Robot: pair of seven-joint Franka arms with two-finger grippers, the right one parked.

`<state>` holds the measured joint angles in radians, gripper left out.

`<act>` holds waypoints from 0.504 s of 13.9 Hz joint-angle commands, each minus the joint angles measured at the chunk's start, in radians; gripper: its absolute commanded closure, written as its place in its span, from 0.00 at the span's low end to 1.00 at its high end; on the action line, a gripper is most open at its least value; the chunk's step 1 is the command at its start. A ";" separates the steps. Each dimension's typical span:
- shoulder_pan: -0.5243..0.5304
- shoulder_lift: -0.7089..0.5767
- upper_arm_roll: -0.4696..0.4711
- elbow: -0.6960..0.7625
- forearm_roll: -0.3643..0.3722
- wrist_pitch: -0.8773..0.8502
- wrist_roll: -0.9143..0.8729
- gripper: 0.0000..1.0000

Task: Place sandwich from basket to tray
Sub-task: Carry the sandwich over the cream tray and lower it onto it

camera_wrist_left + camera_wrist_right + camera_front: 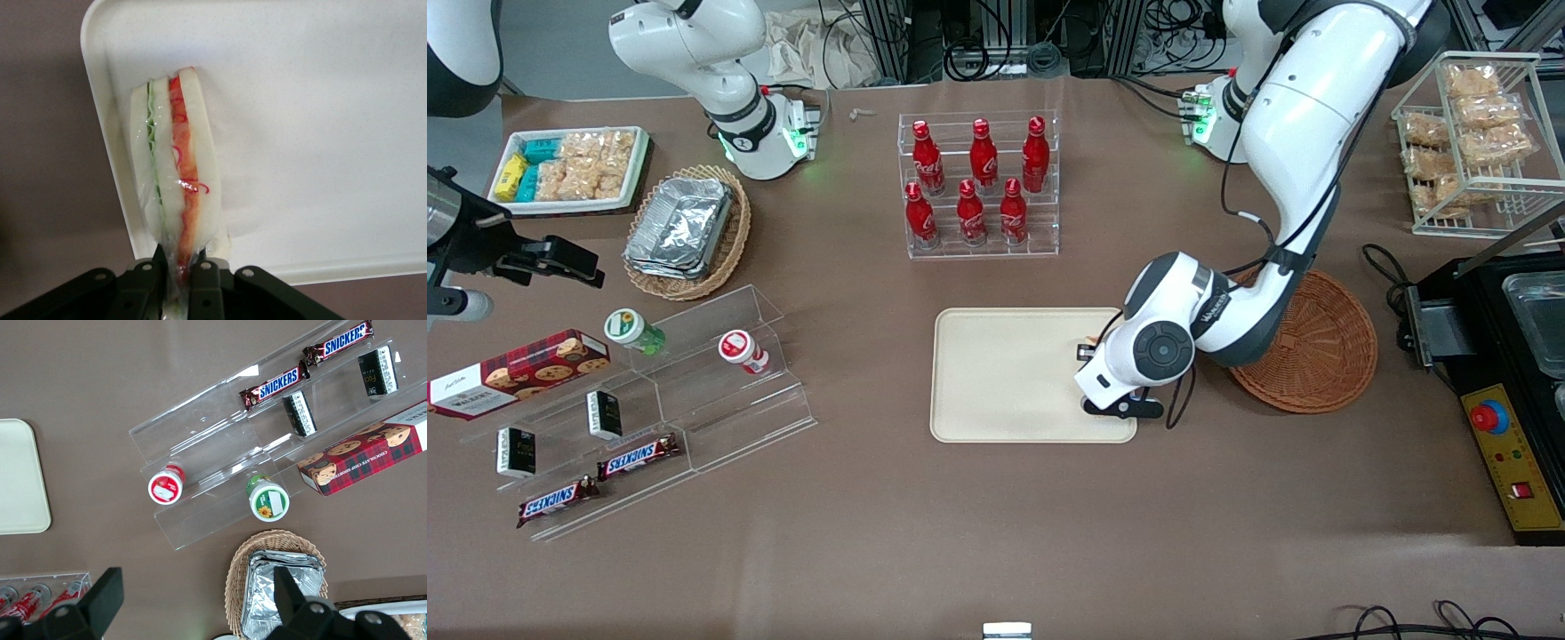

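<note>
since the gripper is pinching the sandwich just over the tray (near its edge), it should let go gently so it lands flat.

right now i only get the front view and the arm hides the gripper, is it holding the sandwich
Observer: Yes. In the wrist view the gripper is shut on the sandwich, pinching its clear wrapping at one tip.
Operator: is it over the tray or past the edge
Observer: Over the tray, close to a rounded corner, with the filling edge facing the camera.
Operator: anything else on the tray near it
Observer: No, the wrist view shows only bare tray surface around the sandwich.
</note>
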<state>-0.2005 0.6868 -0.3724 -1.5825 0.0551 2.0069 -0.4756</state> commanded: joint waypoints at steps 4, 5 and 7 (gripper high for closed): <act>0.000 -0.009 0.006 0.032 0.011 -0.037 -0.044 0.00; 0.004 -0.024 0.007 0.032 0.011 -0.069 -0.057 0.00; 0.036 -0.062 0.010 0.035 0.009 -0.126 -0.058 0.00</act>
<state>-0.1906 0.6751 -0.3647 -1.5521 0.0551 1.9422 -0.5115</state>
